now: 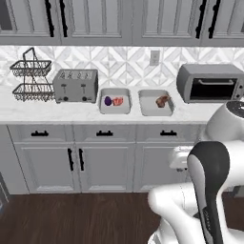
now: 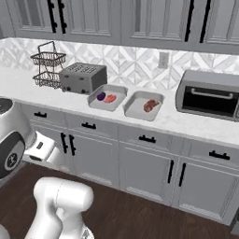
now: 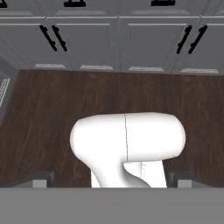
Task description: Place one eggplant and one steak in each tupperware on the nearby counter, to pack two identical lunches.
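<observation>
Two light-grey tupperware tubs sit side by side on the white counter [image 1: 47,112]. The left tupperware [image 1: 115,112] [image 2: 116,88] holds a dark-purple eggplant [image 1: 108,100] [image 2: 101,96] next to a red steak [image 1: 118,101] [image 2: 110,98]. The right tupperware [image 1: 150,107] [image 2: 135,108] holds one reddish-brown steak [image 1: 162,101] [image 2: 151,105]. My gripper [image 3: 110,178] is open and empty, its fingertips [image 3: 41,177] wide apart. It hangs low in front of the cabinet doors, below counter height and well short of the tubs, facing the floor.
A grey toaster [image 1: 75,86] and a wire basket rack [image 1: 32,81] stand left of the tubs. A toaster oven [image 1: 209,83] stands to their right. Grey cabinet doors with black handles [image 3: 54,37] run under the counter, above a dark wood floor [image 3: 48,113].
</observation>
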You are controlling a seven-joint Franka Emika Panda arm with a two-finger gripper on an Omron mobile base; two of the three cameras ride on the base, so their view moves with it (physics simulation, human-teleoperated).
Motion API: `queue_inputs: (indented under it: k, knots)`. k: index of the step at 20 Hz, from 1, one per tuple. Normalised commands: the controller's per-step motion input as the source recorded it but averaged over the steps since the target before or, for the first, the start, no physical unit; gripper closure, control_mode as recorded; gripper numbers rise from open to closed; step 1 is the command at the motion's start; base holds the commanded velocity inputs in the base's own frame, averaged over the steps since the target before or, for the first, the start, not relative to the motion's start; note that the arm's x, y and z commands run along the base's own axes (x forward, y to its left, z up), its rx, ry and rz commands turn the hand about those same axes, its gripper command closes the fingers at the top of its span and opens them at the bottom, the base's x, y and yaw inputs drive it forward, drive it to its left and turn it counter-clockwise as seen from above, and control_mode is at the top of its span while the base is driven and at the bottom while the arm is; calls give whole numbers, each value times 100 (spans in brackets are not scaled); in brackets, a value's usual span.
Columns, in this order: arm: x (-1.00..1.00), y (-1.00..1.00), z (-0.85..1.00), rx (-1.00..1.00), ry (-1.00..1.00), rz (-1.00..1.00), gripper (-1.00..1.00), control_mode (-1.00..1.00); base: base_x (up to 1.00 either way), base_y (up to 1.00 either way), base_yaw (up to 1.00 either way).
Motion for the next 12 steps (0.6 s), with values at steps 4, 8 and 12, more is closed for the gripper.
queue_inputs:
  k: [4, 8, 12]
  knots:
    - [0, 0, 0, 0, 0, 0, -100, 100, -59, 58, 71]
    - [0, 0, 0, 0, 0, 0, -100, 100, -28, 71, 78]
    - [0, 0, 0, 0, 0, 0, -100, 100, -2, 47, 88]
